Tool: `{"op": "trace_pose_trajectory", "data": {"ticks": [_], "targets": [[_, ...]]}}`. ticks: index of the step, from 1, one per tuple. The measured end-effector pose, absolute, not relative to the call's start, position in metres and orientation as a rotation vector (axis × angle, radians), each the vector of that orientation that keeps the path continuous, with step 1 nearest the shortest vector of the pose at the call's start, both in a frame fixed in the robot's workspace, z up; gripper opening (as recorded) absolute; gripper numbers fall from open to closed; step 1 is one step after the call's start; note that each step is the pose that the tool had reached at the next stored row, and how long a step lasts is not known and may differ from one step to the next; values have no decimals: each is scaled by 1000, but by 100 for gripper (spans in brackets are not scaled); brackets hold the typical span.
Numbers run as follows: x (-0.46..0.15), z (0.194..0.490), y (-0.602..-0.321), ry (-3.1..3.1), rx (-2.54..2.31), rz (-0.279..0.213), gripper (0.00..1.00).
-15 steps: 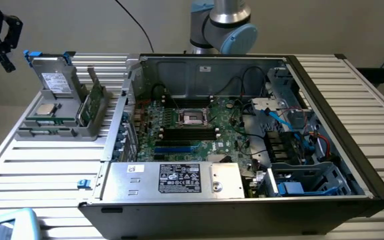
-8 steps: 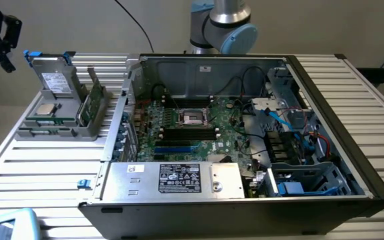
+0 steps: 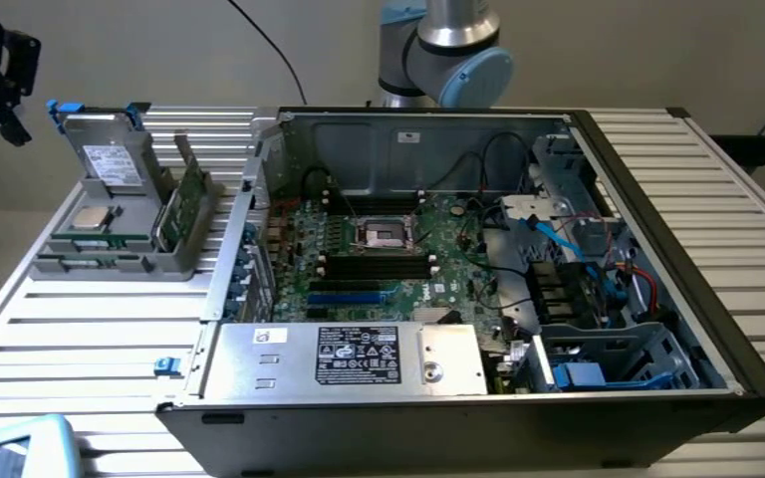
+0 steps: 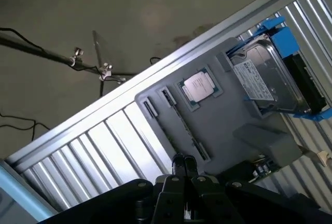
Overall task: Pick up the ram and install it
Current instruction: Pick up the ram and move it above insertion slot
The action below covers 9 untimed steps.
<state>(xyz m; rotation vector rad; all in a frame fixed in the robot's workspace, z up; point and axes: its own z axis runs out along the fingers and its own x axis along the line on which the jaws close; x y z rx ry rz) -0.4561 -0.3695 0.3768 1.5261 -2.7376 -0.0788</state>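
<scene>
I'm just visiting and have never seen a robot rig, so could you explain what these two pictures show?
This is one robot arm with a gripper at its end, shut and holding nothing. One picture comes from a camera standing off the arm; the other from a camera on its wrist, looking past the gripper. On the slatted table sits an open computer case with its motherboard showing. Beside it, on the exterior view's left, a grey holder carries a boxy drive, a small square processor chip and a green memory stick standing on edge.
</scene>
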Motion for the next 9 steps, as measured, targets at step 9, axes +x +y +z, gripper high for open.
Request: {"op": "trace_pose_trajectory", "data": {"ticks": [9], "targets": [[-456,376,-369,-2595,1736,-55,11]]}}
